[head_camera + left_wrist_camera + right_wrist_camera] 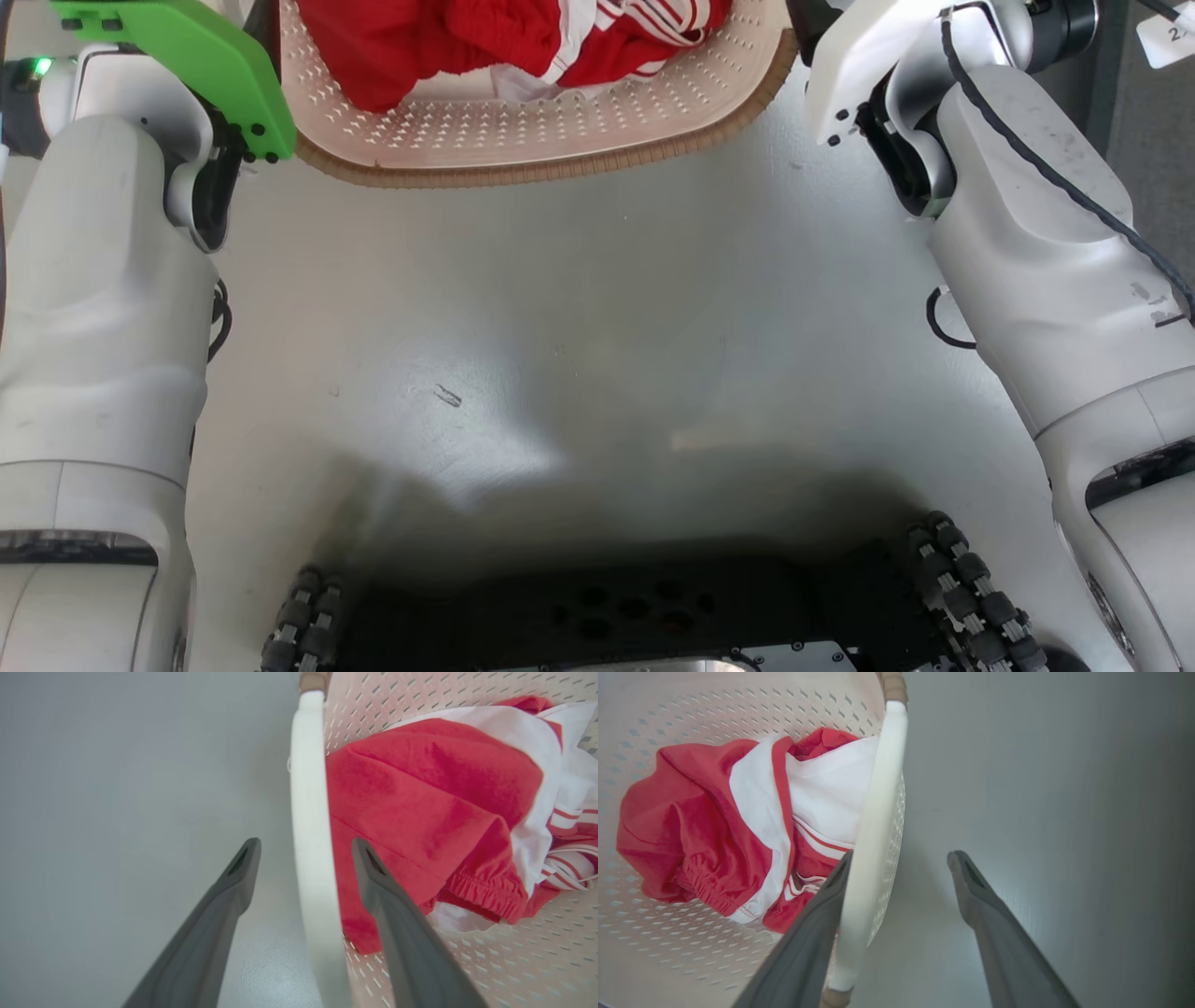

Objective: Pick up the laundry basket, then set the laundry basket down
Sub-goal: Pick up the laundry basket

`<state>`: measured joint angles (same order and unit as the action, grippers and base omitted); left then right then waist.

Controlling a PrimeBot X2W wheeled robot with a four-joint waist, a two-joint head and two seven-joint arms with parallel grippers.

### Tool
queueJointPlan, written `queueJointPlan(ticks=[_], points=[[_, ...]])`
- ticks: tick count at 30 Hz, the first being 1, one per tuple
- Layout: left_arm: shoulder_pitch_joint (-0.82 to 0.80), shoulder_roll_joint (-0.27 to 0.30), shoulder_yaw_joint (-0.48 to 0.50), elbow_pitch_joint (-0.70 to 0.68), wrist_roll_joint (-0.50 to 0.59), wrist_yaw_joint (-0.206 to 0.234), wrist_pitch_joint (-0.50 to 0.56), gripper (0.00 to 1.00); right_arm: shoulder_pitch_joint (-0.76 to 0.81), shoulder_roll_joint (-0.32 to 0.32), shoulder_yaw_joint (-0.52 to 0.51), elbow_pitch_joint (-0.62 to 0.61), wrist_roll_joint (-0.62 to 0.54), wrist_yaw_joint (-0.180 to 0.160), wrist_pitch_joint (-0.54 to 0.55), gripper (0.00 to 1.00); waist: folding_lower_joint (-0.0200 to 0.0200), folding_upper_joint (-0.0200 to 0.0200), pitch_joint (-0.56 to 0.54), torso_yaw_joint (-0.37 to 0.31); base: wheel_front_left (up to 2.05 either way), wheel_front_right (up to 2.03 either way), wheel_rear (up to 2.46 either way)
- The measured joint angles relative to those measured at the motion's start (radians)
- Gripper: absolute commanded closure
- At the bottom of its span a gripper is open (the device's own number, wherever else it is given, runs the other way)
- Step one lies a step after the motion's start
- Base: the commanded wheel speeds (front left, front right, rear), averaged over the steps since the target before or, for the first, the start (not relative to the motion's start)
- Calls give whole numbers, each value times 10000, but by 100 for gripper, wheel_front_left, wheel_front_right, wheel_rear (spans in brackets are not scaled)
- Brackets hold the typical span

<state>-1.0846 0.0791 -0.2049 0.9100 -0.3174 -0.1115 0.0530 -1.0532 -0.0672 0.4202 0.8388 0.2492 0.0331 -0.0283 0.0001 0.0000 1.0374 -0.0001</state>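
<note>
Left wrist view: left gripper [306,844] wide, astride a basket [523,131] handle [308,812]. Right gripper [901,855] likewise; open floor [93,812] outside both.

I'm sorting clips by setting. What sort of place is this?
Probably an indoor room, home or lab: a smooth grey floor, and the laundry basket holding red-and-white clothes.

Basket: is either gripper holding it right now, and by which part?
Nothing is held yet. On the basket, the left gripper is open astride the left handle and the right gripper open astride the right handle; neither is clamped.
</note>
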Motion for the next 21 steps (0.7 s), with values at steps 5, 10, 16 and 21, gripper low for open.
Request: queueJointPlan(ticks=[5, 10, 16, 21], points=[[-180, -27, -36, 339, -46, -25, -15, 0, -99, -8, 265, 155, 341, 2, -4, 0, 0, 0, 238, 18, 0, 0, 0], [-332, -44, -38, 694, -69, -29, -119, 100, -254, -12, 510, 360, 520, -8, -65, 100, 0, 0, 351, 90, 0, 0, 0], [-551, -364, -136, 941, -224, -157, -290, 100, -528, 201, 746, 533, 740, -176, -198, 100, 0, 0, 395, 138, 0, 0, 0], [-686, -387, -150, 1244, -224, -159, -489, 100, -673, 205, 884, 775, 851, -230, -328, 100, 0, 0, 388, 157, 0, 0, 0]])
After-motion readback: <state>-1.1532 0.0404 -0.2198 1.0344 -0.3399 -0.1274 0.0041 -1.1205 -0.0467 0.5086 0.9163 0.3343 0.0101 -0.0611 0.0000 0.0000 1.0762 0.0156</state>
